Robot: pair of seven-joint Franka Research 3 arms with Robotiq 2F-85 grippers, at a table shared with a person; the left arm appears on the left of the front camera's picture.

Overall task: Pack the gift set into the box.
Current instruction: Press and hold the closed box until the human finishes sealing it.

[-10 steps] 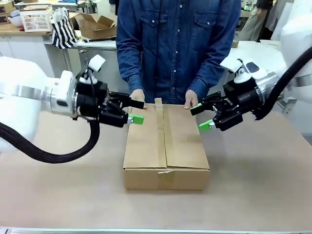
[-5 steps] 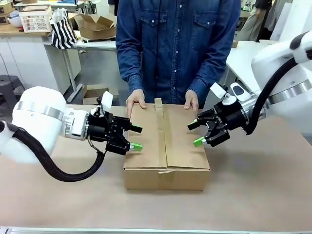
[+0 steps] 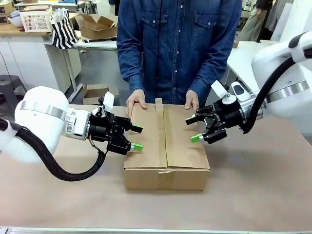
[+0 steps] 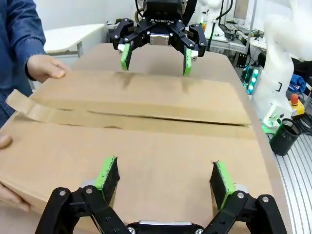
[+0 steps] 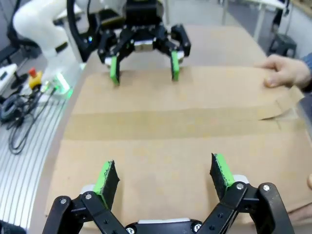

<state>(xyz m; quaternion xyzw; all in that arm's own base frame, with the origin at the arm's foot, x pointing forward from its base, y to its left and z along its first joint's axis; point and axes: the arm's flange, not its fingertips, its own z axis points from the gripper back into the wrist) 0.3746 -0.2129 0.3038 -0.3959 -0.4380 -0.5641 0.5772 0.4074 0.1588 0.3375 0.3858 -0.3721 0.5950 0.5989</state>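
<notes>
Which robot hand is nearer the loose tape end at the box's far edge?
Right, by a small margin. The right hand hovers open over the box top's right side, nearer the tape end; the left hand sits open at the left edge, farther forward.

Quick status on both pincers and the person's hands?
Left pincer: open, holding nothing, at the box.
Right pincer: open, holding nothing.
Person's hands: resting on the box's far edge.

Both arms: glossy white rounded shells with silver joint bands and thick black ribbed cables. Left hand (image 3: 132,138) and right hand (image 3: 191,130): black linkage fingers, green pads, visible screws. Person: buttoned blue denim shirt, two chest pockets.
</notes>
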